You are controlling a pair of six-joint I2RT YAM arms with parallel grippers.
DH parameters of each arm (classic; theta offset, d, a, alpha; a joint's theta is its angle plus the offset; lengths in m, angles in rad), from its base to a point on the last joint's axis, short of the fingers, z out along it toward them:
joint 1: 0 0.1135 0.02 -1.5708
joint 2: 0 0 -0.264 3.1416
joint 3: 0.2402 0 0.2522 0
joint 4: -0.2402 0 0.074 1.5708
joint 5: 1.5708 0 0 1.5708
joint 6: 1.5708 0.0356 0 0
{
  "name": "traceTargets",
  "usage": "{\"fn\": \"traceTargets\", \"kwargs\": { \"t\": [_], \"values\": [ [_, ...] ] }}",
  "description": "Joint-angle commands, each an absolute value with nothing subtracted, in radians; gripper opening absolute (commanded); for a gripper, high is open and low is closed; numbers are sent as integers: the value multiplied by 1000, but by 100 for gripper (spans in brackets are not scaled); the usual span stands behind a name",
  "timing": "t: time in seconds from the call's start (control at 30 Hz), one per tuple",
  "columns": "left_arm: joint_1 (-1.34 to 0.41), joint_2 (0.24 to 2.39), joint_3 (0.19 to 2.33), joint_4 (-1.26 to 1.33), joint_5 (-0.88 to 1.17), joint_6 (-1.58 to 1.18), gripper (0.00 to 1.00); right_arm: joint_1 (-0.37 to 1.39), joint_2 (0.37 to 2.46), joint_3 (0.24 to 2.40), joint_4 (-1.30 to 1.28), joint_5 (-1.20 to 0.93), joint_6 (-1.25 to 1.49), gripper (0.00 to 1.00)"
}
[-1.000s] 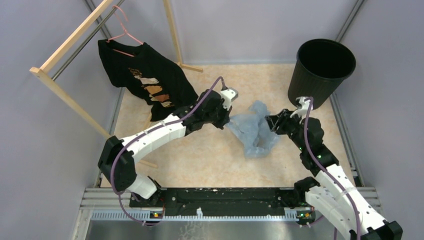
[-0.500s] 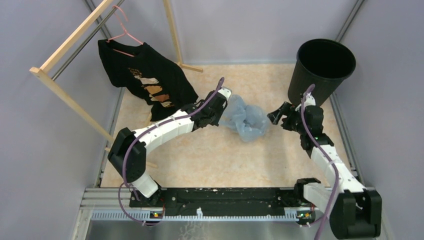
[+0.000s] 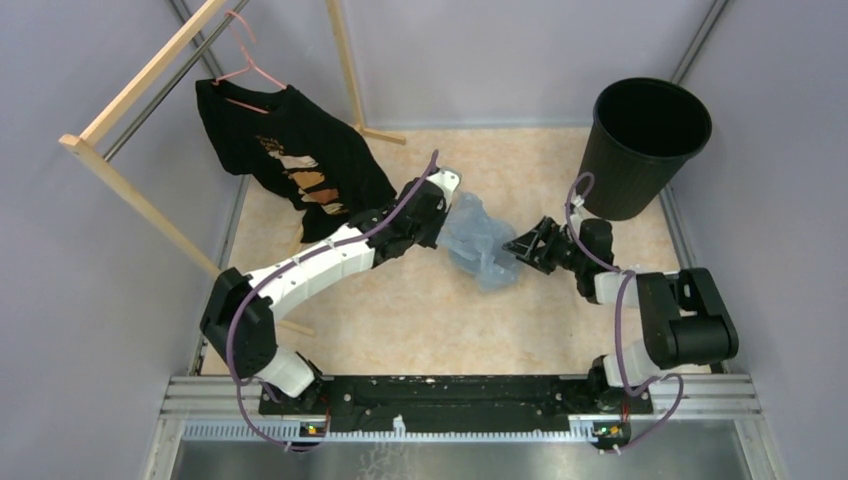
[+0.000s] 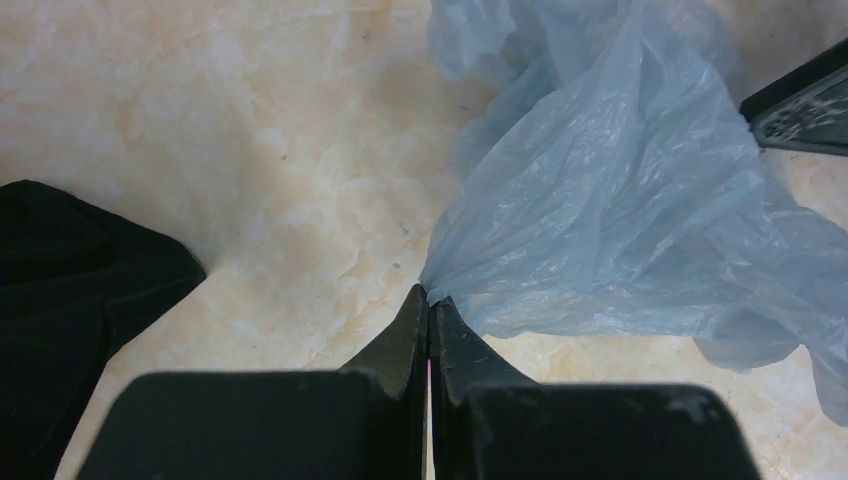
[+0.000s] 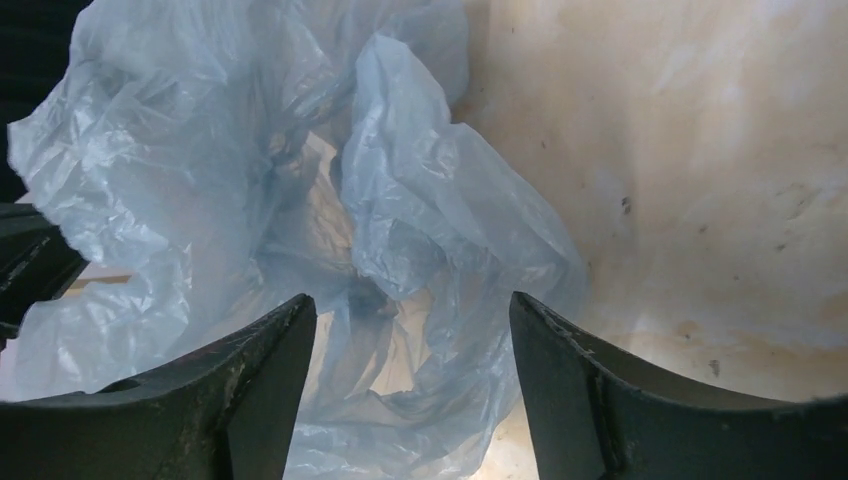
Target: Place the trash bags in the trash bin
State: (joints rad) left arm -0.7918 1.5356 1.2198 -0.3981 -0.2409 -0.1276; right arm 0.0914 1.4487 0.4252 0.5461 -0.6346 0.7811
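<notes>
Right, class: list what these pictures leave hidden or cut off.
1. Round black plastic bin: floor lost in its dark interior, top view.
2. Thin pale-blue plastic bag: mouth buried in crumpled folds, every view; right side cut by the frame edge, left wrist view.
3. Black T-shirt: mostly beyond the left frame edge, left wrist view.

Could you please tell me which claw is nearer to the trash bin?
Right: the right claw is diagonally near-left of the trash bin; the left claw lies farther left.
</notes>
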Motion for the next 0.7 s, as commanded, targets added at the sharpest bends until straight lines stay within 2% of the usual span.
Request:
{"fn": "traceTargets", "kwargs": {
  "t": [0.0,0.17,0.27,0.3,0.37,0.4,0.53,0.6,0.67],
  "values": [
    [-792,1487,1199,-333,-221,-111,0,105,1509,407,787,-660,821,64],
    [-792,1474,1197,-328,-221,-119,0,89,1437,409,713,-618,758,31],
    [-793,1462,1193,-322,-226,-126,0,68,1335,419,572,-559,695,4],
    [-792,1456,1190,-314,-217,-126,0,65,1288,430,504,-525,664,0],
    [-793,1437,1179,-294,-171,-126,0,66,1200,437,412,-445,618,0],
    [-793,1419,1167,-277,-146,-122,0,66,1162,433,388,-420,609,5],
    [-792,1367,1131,-227,-129,-122,0,66,1117,422,337,-376,585,58],
    [-793,1350,1125,-225,-152,-123,0,64,1164,429,343,-395,584,71],
    [-792,1330,1110,-204,-153,-118,0,67,1231,433,414,-458,594,78]
  ]
}}
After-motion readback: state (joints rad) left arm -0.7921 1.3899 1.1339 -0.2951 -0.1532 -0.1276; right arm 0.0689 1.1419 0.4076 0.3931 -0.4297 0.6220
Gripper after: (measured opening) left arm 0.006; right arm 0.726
